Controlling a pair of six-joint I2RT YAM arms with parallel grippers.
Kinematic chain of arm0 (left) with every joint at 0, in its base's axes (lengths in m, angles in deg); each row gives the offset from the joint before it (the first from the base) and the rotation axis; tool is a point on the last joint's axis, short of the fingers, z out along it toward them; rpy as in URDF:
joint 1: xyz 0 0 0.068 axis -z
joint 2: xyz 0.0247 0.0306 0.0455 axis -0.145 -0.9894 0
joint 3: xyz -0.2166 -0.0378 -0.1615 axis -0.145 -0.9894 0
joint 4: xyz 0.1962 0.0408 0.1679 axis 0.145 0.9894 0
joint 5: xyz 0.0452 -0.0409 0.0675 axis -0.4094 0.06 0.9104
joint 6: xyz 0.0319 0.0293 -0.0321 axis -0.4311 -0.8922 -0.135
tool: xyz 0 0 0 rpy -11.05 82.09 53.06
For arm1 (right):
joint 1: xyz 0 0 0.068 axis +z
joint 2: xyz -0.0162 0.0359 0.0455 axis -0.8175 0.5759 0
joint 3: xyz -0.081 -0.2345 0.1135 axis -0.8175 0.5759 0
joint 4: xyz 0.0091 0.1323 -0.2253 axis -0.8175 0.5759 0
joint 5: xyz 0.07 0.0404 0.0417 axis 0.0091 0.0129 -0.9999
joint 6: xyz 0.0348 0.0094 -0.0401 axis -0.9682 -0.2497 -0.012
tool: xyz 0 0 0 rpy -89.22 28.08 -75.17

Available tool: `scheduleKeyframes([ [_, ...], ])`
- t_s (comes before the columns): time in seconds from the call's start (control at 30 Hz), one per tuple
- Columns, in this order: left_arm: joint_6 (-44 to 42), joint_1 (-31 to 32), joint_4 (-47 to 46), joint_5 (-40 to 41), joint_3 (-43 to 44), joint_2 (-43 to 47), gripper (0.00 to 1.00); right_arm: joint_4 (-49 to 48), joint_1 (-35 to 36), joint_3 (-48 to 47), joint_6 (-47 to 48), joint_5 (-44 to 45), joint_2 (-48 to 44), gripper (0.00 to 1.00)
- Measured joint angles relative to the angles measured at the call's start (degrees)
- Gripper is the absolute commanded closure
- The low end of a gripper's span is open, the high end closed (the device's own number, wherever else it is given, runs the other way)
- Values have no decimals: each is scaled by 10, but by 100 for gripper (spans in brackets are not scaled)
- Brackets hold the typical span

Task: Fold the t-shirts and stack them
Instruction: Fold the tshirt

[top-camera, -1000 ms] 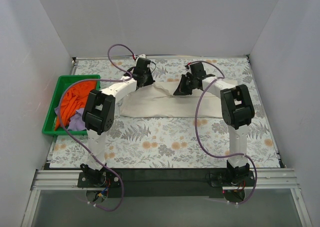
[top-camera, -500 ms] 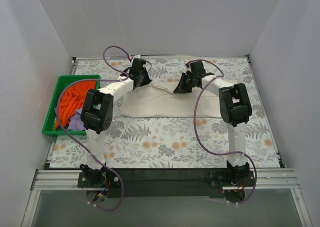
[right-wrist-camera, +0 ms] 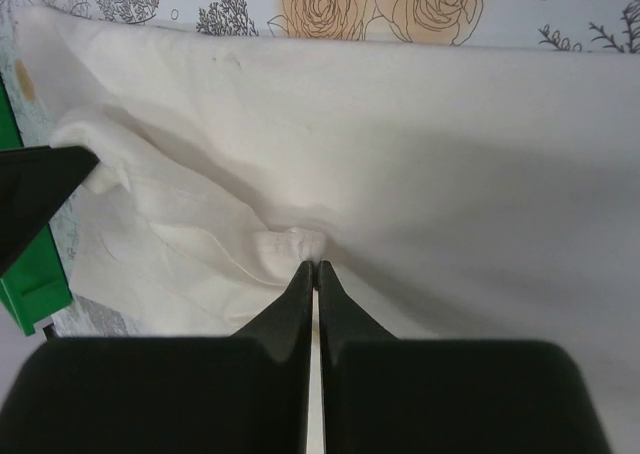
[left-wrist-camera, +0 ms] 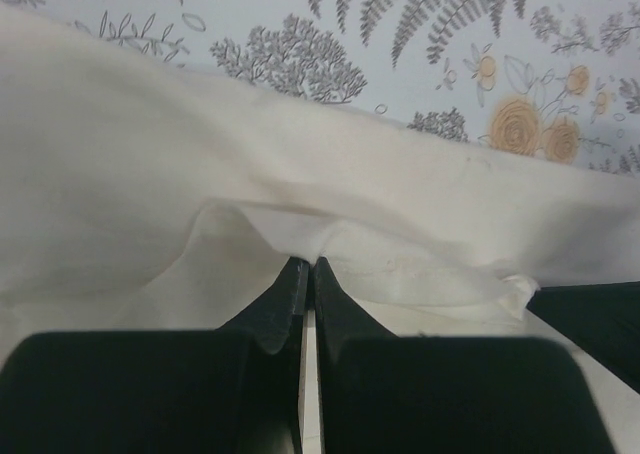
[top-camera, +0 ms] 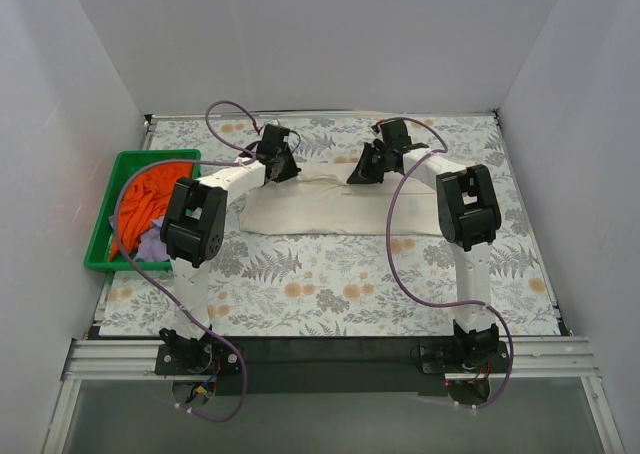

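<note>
The cream t-shirt (top-camera: 330, 206) lies folded into a long band across the middle of the table. My left gripper (top-camera: 281, 166) is shut on its far left edge; the left wrist view shows the fingers (left-wrist-camera: 305, 269) pinching a fold of cream cloth (left-wrist-camera: 200, 174). My right gripper (top-camera: 362, 170) is shut on its far edge right of centre; the right wrist view shows the tips (right-wrist-camera: 315, 267) pinching a bunched tuft of the cloth (right-wrist-camera: 420, 144). The orange t-shirt (top-camera: 148, 192) and the lavender t-shirt (top-camera: 152, 242) lie in the green tray.
The green plastic tray (top-camera: 104, 236) stands at the table's left edge; a corner of it shows in the right wrist view (right-wrist-camera: 35, 284). The floral tablecloth (top-camera: 340, 284) covers the table. White walls enclose the back and both sides.
Both grippers have lowered a little, carrying the shirt's upper edge with them. The raised fold has flattened into a lower, smoother band.
</note>
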Motion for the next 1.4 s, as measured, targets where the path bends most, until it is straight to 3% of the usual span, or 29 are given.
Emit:
scheduleKeyframes([
  [0.63, 47, -22, 79, -41, -43, 37, 100, 2, 0, 34, 13, -13, -26, 96],
  [1.4, 49, -31, 160, -95, -14, 53, 100, 44, 0, 54, 27, -19, -54, 95],
])
